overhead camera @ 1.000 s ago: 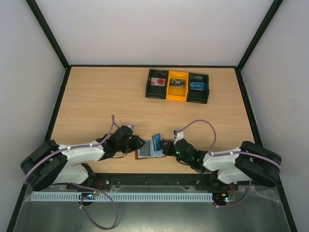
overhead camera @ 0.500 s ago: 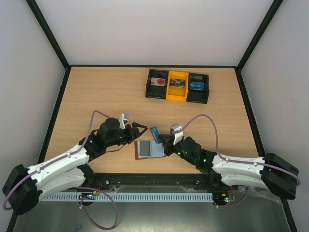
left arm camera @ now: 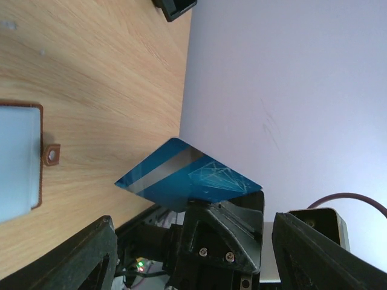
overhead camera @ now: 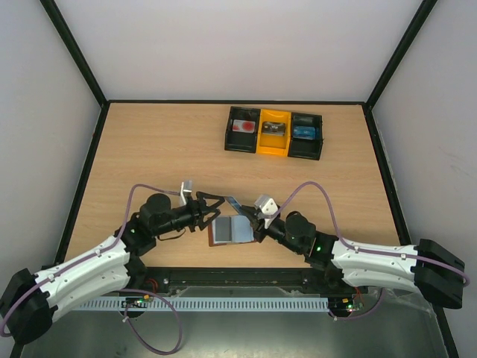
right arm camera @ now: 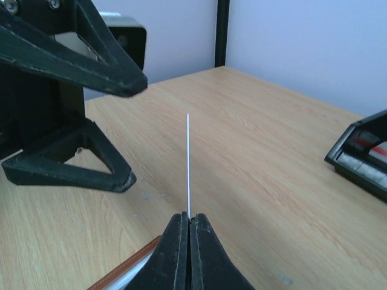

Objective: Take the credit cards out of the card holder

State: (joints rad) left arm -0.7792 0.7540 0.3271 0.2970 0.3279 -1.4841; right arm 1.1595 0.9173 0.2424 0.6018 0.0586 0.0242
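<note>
Pinching a blue card (left arm camera: 187, 178) by one edge, the right gripper (right arm camera: 188, 219) had its fingers pressed tight together on the plastic. The card stood lifted off the table (overhead camera: 149, 149) and appeared only as a thin upright line in the right wrist view. Its face showed a grey stripe and a pale line drawing. It was clear of the holder (overhead camera: 229, 231), above the holder's far edge.

The holder lay open and flat near the table's front edge, between the two arms. A pale blue-grey sleeve faced up, framed by brown leather. Its snap tab (left arm camera: 53, 155) stuck out from one side, resting on the wood.

The left gripper (overhead camera: 216, 205) faced the card from the left with its fingers spread wide apart. It held nothing and touched neither card nor holder.

Well apart, at the table's far side, sat the tray (overhead camera: 274, 151). Its left black compartment held a red-and-white card (overhead camera: 242, 127) and its right black one a bluish card (overhead camera: 304, 132). What lay in the yellow middle compartment was too small to make out.
</note>
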